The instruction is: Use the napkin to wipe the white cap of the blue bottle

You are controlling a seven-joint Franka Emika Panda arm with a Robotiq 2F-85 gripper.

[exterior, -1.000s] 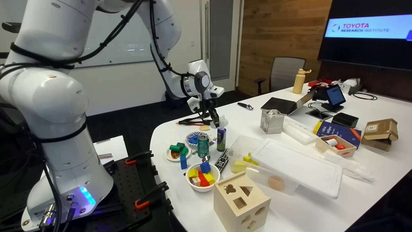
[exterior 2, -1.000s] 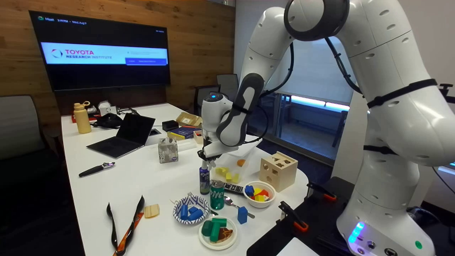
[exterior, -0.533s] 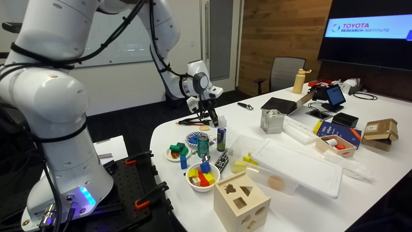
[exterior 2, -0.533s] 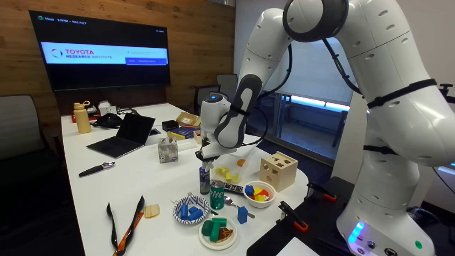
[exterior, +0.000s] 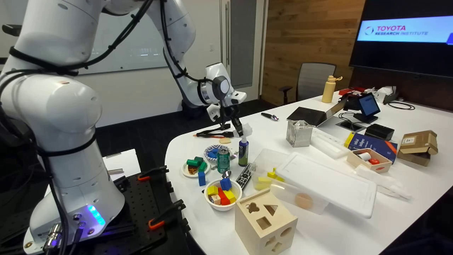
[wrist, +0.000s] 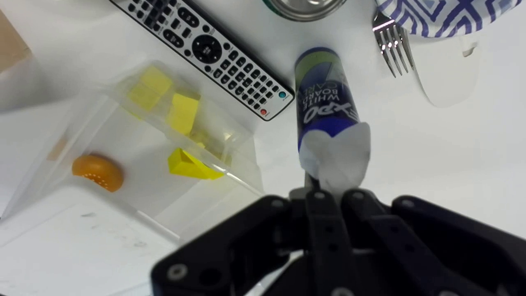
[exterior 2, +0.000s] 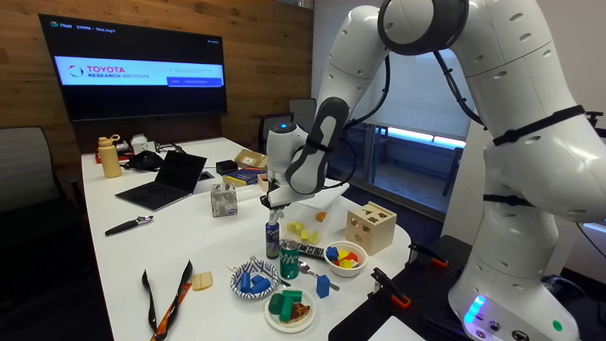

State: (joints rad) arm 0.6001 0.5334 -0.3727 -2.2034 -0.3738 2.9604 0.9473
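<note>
The slim blue bottle stands upright on the white table; it also shows in an exterior view and the wrist view. My gripper is above the bottle, shut on a crumpled white napkin. In the wrist view the napkin hangs from between the nearly closed fingertips and hides the bottle's top. The white cap shows just under the napkin in an exterior view. Whether napkin and cap touch, I cannot tell.
A green can and a remote stand close to the bottle. A patterned bowl holds blue blocks. A clear bin with a lid across it is on another side. A tissue box stands farther back.
My gripper and the napkin dipped and shifted slightly, then rose a little above the bottle. More of the bottle's top shows now. The bottle has not visibly moved.
</note>
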